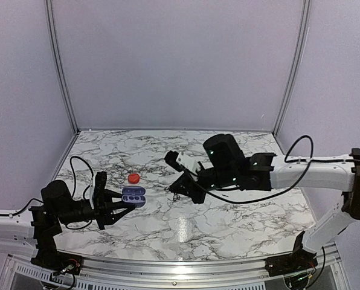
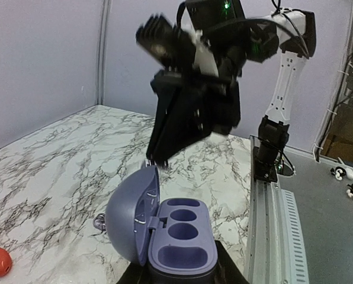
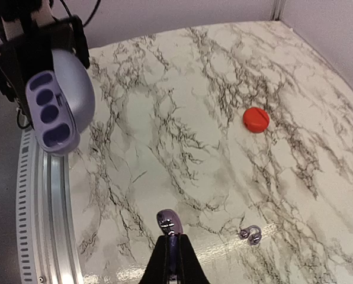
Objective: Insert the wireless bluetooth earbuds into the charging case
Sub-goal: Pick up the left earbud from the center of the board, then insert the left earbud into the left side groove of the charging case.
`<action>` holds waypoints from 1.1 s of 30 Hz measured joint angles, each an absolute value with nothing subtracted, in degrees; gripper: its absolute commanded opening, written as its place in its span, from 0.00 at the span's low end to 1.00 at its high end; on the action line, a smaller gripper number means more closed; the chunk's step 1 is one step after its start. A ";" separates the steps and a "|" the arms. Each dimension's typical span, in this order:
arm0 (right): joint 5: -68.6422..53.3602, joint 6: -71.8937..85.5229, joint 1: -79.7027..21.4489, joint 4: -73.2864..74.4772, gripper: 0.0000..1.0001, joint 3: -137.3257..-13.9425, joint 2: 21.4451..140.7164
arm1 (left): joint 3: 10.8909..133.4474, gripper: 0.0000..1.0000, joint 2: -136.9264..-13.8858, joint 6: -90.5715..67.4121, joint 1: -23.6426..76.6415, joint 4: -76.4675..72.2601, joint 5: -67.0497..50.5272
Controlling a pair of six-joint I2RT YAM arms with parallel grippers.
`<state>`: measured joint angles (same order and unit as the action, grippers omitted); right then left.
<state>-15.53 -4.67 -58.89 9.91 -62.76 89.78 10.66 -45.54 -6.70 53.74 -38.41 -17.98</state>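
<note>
Marbled table (image 1: 228,223), lilac walls (image 1: 180,60), aluminium rail (image 3: 46,207)

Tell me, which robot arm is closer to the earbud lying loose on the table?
Right. The right gripper, shut on a second earbud, is just beside the loose earbud; the left gripper, holding the open charging case, sits farther off.

A smooth, glossy finish is shown by the marble-patterned tabletop (image 1: 240,220). The lavender plastic charging case (image 2: 126,222) is finished matt; the silvery-grey earbud (image 3: 167,221), glossy.
</note>
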 measured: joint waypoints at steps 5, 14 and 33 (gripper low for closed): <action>-16.38 -8.97 -59.02 10.90 0.00 -62.39 77.41 | 10.72 0.00 -45.69 -3.01 55.53 -38.44 -20.99; -17.30 -15.00 -65.56 18.09 0.00 -70.61 75.53 | 14.39 0.00 -48.05 1.58 56.40 -37.95 -24.03; -12.12 -21.65 -75.00 33.87 0.00 -87.79 93.12 | 17.85 0.00 -54.00 2.92 58.83 -36.91 -26.98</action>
